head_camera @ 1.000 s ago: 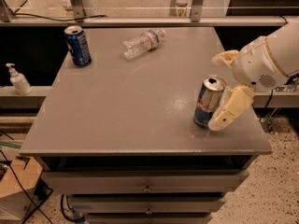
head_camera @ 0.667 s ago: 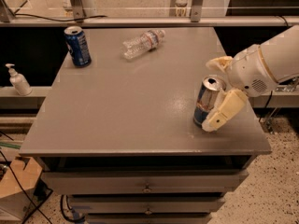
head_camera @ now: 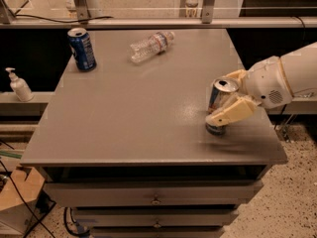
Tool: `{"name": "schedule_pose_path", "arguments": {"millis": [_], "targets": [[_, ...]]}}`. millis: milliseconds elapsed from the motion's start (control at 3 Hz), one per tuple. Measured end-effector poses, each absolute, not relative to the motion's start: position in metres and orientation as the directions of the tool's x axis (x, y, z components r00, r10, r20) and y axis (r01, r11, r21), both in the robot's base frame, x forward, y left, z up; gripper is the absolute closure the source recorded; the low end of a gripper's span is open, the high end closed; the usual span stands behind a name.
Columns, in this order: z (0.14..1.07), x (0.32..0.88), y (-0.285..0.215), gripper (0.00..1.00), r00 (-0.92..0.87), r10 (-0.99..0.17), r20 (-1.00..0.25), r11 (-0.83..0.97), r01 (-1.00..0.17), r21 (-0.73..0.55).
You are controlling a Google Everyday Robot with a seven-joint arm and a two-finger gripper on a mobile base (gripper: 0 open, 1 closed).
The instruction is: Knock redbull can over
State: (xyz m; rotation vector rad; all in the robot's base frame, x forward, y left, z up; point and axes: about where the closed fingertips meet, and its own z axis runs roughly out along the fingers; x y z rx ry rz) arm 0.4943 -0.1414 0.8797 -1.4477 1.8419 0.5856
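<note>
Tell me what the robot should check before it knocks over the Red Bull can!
1. Redbull can standing upright: ok, not knocked yet.
2. Tool at the can, fingers open, one on each side: ok.
3. Tool pressing the can: cannot tell.
4. Room on the table to the can's left for it to fall: ok.
5. Can away from the table's right front edge: not ok, it might roll off.
6. Blue can and lying plastic bottle far away at the back: ok.

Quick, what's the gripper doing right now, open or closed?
Gripper: at the redbull can, right side of the table; partly open and closing.
</note>
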Motion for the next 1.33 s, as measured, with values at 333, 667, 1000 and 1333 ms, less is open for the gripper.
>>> {"name": "schedule_pose_path", "arguments": {"millis": [333, 667, 1000, 1333], "targets": [[0.885, 0.495, -0.138, 0.60, -0.107, -0.615, -0.781, 0.266, -0.961, -0.078], [0.899, 0.499, -0.130, 0.83, -0.081, -0.636, -0.768, 0.258, -0.960, -0.112], [0.915, 0.504, -0.121, 1.00, -0.053, -0.723, -0.689, 0.226, -0.960, -0.164], [0.911, 0.511, -0.095, 1.00, -0.017, -0.844, -0.535, 0.148, -0.968, -0.203]]}}
